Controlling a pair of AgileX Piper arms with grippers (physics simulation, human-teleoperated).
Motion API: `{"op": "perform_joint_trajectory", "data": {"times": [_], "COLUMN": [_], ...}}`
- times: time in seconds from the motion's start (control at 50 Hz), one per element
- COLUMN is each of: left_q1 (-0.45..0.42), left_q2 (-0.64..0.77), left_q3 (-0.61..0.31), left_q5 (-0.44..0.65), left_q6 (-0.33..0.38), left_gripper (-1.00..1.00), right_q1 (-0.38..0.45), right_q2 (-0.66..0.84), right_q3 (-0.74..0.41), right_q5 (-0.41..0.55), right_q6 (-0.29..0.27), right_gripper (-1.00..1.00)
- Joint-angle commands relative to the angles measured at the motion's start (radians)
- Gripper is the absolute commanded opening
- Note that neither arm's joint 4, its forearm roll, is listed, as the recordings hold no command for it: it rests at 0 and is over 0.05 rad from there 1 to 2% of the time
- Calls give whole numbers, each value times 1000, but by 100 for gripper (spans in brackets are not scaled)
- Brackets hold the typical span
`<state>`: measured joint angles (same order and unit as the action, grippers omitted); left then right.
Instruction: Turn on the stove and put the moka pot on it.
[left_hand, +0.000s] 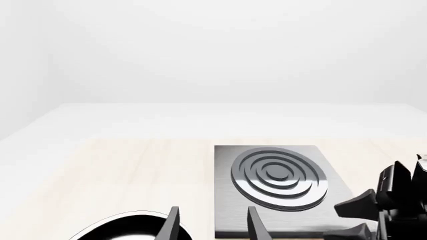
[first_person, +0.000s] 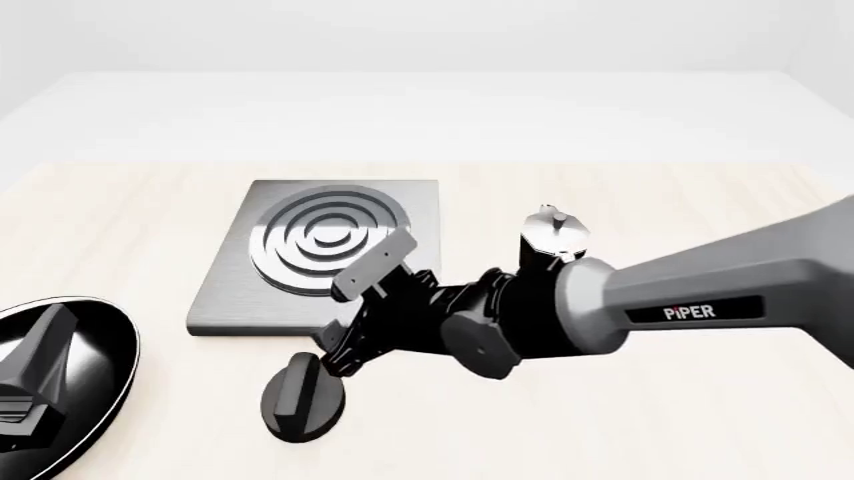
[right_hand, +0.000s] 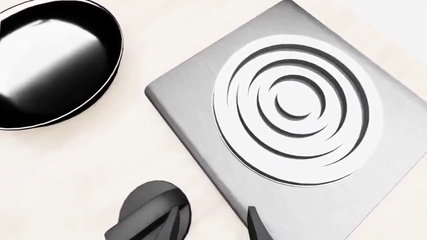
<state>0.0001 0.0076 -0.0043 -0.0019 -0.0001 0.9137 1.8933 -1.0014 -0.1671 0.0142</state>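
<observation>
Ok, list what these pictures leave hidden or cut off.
- Moka pot: front view, lower body and handle behind the right arm; cut off by the right edge in the left wrist view; absent from the right wrist view.
- Frying pan: cut off by the frame edge in every view.
- Left claw: front view, mostly out of frame.
- Knob: right wrist view, cut by the edge; its setting unreadable.
- Right claw: whether it touches the knob is unclear.
</observation>
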Motion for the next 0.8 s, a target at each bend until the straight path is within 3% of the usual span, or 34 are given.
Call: {"op": "perform_joint_trajectory", "data": {"times": [0.02, 0.8], "left_q1": [0, 0], "left_q2": [0, 0], "left_q3": [0, 0], "left_q5": [0, 0], "left_q6": [0, 0], "left_gripper": [100, 100], "right_q1": [-4, 8], "right_q2": [18, 75], "right_q3": [-9, -72], "right_q5": [6, 30], "right_q6": [0, -13], "right_gripper": [100, 100]}}
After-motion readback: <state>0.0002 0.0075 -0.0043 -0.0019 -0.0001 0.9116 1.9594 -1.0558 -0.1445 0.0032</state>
